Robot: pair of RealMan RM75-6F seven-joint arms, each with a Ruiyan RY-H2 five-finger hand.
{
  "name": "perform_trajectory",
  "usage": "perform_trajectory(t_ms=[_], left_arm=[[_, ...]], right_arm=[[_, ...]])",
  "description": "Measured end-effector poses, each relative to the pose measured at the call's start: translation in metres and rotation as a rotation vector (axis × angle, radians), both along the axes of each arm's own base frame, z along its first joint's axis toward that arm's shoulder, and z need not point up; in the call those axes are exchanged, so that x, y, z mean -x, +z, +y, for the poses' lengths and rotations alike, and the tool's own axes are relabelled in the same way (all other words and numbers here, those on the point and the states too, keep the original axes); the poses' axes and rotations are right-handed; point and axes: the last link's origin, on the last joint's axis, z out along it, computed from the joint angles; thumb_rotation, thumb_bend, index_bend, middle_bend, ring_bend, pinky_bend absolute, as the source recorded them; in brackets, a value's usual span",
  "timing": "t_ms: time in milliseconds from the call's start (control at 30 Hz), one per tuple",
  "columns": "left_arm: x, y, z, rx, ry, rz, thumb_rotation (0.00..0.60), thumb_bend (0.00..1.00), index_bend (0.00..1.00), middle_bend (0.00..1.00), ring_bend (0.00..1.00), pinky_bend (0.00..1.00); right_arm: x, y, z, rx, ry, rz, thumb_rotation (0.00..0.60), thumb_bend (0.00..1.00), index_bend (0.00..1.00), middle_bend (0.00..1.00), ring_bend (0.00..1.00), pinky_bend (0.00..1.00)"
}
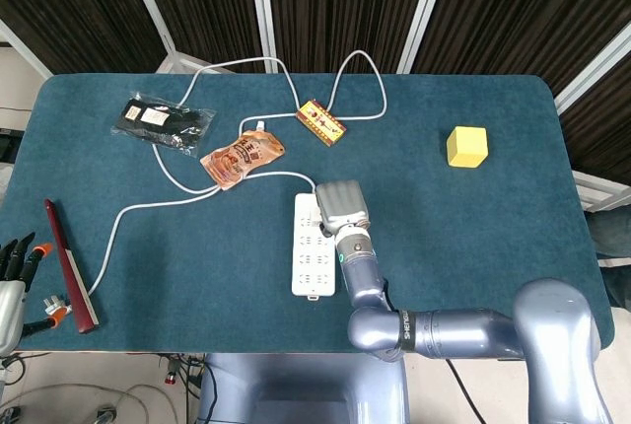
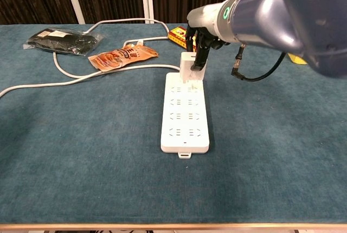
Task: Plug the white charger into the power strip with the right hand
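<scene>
The white power strip [image 2: 185, 114] [image 1: 310, 251] lies flat mid-table, its cable running off to the left. My right hand [image 2: 200, 42] [image 1: 342, 206] grips the white charger [image 2: 191, 66] and holds it just above the strip's far end; whether its prongs touch the sockets is hidden. In the head view the hand's grey back covers the charger. My left hand [image 1: 14, 271] hangs off the table's left edge, fingers spread, holding nothing.
An orange snack pouch [image 2: 122, 57], a black packet [image 2: 59, 41] and a small red-yellow box [image 2: 180, 36] lie along the far side. A yellow cube [image 1: 466, 146] sits at the right. A dark red stick [image 1: 69, 264] lies near the left edge.
</scene>
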Motion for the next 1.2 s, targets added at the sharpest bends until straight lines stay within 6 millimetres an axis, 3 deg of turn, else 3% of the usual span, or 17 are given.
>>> perform_trajectory(t_ms=[600,1200], left_arm=[[-0.001,0.001,-0.001,-0.001,-0.006,-0.004,0.6,0.1,0.18,0.0,0.0,0.0],[-0.001,0.0,-0.001,-0.001,-0.006,-0.002,0.6,0.1,0.18,0.0,0.0,0.0]], right_arm=[[0.013,-0.008,-0.01,0.042,-0.015,0.037,0.6,0.61,0.96,0.83,0.9,0.96],[0.013,-0.012,-0.008,0.018,-0.031,0.04,0.6,0.61,0.97,0.83,0.9,0.96]])
